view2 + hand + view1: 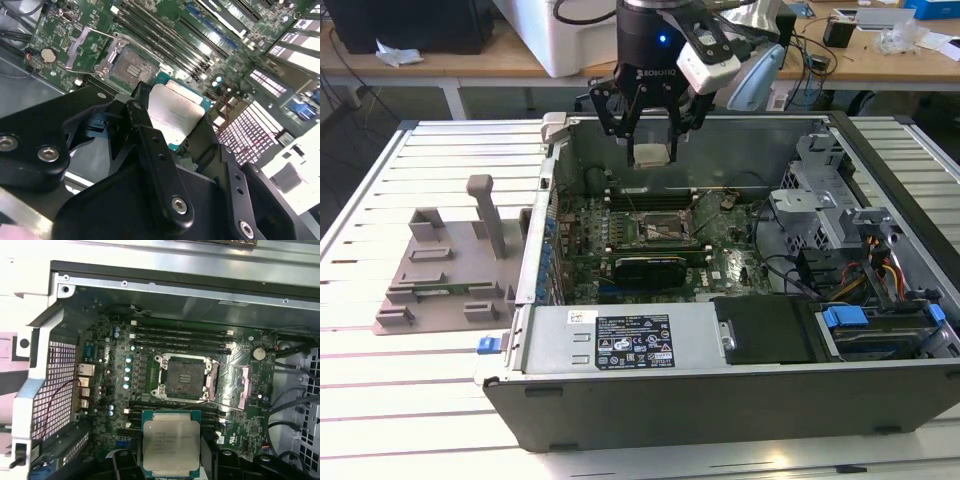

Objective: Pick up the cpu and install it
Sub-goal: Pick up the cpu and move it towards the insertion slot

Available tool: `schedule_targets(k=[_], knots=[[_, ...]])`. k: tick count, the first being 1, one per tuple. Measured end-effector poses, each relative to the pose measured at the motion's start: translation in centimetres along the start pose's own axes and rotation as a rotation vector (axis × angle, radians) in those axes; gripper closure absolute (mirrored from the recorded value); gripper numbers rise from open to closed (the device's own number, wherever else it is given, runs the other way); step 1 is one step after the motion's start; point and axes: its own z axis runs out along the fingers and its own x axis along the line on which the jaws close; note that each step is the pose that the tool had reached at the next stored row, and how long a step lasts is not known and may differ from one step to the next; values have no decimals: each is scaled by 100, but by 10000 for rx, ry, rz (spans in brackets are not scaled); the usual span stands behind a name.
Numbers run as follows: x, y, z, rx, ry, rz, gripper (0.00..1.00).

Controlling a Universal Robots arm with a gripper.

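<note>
Nearest the lens in the second wrist view: black fingers [145, 135] of the gripper [175, 122], closed on opposite edges of the cpu [176, 112]. Held the chip flat, silver-grey lid turned up toward both wrist cameras, thin green rim showing round it.

Hung, in the exterior view, above the open computer case [720, 400], near its far wall, with the chip well clear of the motherboard [720, 270] below. Not yet seated anywhere.

Lay open and empty on the board: the silver-framed socket [182, 376], its metal load plate [235, 387] swung out to one side. Flanked on two sides by banks of long memory slots [180, 335]. In the first wrist view, overlapped one of those banks with the chip rather than the socket itself, so apart from the socket in that picture. Sat just beyond the load plate: a round coin cell [258, 353].

Filled the near side of the case in the exterior view: a grey power supply [620, 340] with a label on top, and, toward the exterior view's right, drive bays with blue tabs [845, 318] and a bundle of coloured cables.

Stood on the slatted table [420, 400] at the exterior view's left, just beside the case: a grey fixture [445, 270] with one upright post.
</note>
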Motion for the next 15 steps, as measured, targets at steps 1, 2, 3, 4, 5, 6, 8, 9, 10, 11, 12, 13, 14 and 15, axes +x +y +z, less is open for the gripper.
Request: schedule_targets(k=[1, 2, 3, 4, 5, 6, 8, 9, 10, 11, 12, 13, 14, 15], knots=[[-10, 1, 22, 0, 0, 0, 45], [-17, 2, 38, -1, -1, 1, 45], [-31, 4, 67, 0, 0, 0, 45], [-43, 5, 92, 1, 0, 0, 45], [-57, 6, 120, -1, 0, 0, 45], [-74, 8, 156, -1, 1, 0, 45], [-93, 14, 203, -1, 4, 0, 45], [-100, 17, 224, 1, 6, 0, 45], [-109, 25, 258, -1, 6, 0, 45], [-118, 33, 293, -1, 7, 1, 45], [-134, 44, 322, 0, 9, -1, 45], [-148, 53, 341, 0, 11, -1, 45], [-164, 65, 365, -1, 10, 0, 45], [-192, 86, 400, 0, 11, 0, 45]])
